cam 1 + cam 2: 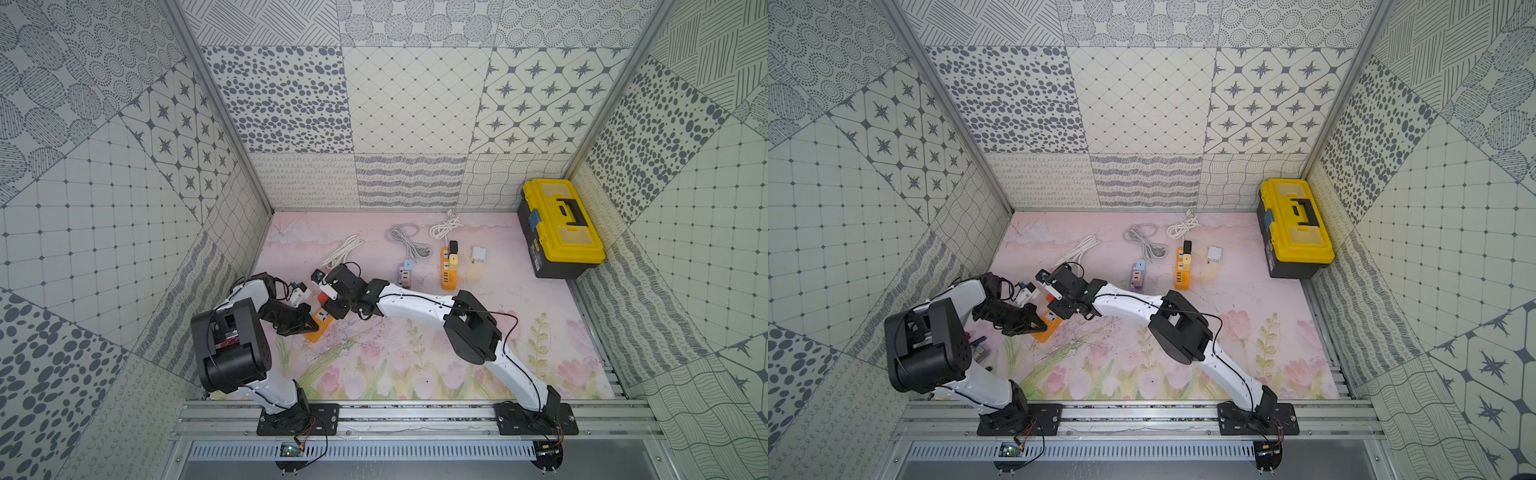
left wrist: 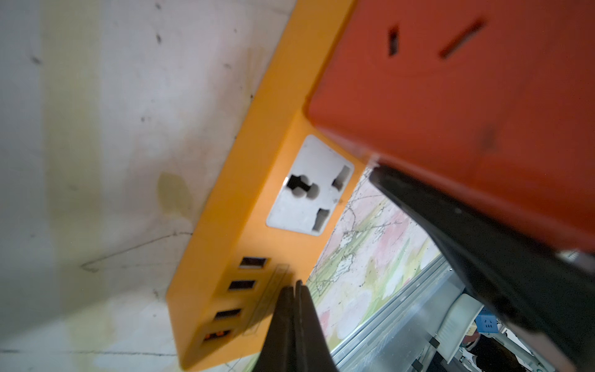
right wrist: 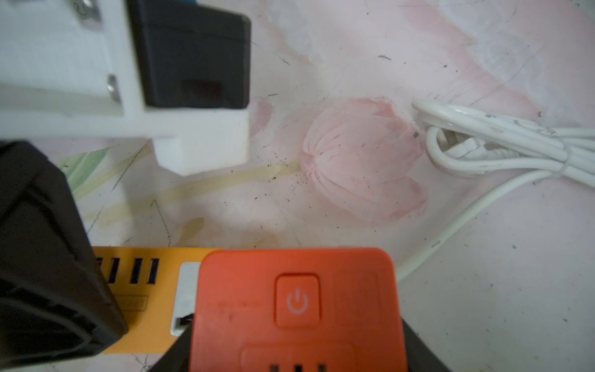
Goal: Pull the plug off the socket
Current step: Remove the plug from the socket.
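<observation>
Gripping a red-orange square plastic plug with a power button (image 3: 296,306) from two sides, the right gripper (image 1: 329,303) stands half-wide around it, set to lift it from the orange plastic power strip (image 2: 225,225) it sits in, near the front-left part of the pink flower-printed counter (image 1: 415,353). No gap shows between plug and strip, so the plug appears not yet out. The left gripper (image 2: 294,290), its jaws shut together, presses on the strip's end by the USB ports, apparently to pin it flat against the pull. A free white socket face (image 2: 309,190) lies just beside the plug. Room is open straight above the plug, but the two wrists crowd each other. A white bundled cable (image 3: 483,145) lies just beyond the strip, and the patterned side wall (image 1: 232,249) stands near the left arm.
</observation>
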Motion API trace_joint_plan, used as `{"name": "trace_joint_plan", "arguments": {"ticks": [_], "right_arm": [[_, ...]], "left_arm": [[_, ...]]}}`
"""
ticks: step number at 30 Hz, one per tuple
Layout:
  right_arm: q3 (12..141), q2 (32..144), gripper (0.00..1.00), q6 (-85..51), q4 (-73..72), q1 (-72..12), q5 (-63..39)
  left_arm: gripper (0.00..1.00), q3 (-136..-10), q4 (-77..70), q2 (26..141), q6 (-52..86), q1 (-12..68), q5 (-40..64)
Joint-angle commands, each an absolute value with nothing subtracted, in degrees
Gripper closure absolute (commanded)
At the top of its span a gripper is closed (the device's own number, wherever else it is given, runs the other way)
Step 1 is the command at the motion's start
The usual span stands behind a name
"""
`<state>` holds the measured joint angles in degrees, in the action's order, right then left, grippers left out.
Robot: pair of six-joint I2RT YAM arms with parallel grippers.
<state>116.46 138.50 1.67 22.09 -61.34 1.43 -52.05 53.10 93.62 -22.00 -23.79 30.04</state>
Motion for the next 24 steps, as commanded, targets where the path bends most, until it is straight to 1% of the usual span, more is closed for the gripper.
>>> {"name": "trace_joint_plan", "arguments": {"ticks": [1,4,7,15,17,20,24], "right_arm": [[118.0,136.7,0.91,-1.9,25.7,-59.1,-7.3],[118.5,136.6,0.91,-2.2,26.2,-58.8,-8.2],[118.6,136.7,0.91,-0.8,27.0,-59.6,-6.2],[117.3,137.6,0.91,7.0,26.1,-64.0,9.7],[117.3,137.7,0.91,7.0,25.9,-64.4,11.2],[117.2,137.2,0.91,6.1,25.5,-64.2,9.6],[118.8,136.8,0.91,2.0,26.6,-62.2,1.6]], "left_arm": [[1.0,-51.6,47.5,95.9,-21.3,-23.8,17.4],[1.0,-51.9,47.7,96.6,-21.4,-23.9,17.5],[1.0,-52.0,47.7,96.7,-21.3,-23.9,17.5],[1.0,-51.9,47.8,96.4,-21.4,-23.9,17.7],[1.0,-51.9,47.7,96.4,-21.4,-23.9,17.7],[1.0,-51.9,47.8,96.5,-21.4,-23.9,17.7],[1.0,-51.9,47.7,96.6,-21.3,-23.9,17.6]]}}
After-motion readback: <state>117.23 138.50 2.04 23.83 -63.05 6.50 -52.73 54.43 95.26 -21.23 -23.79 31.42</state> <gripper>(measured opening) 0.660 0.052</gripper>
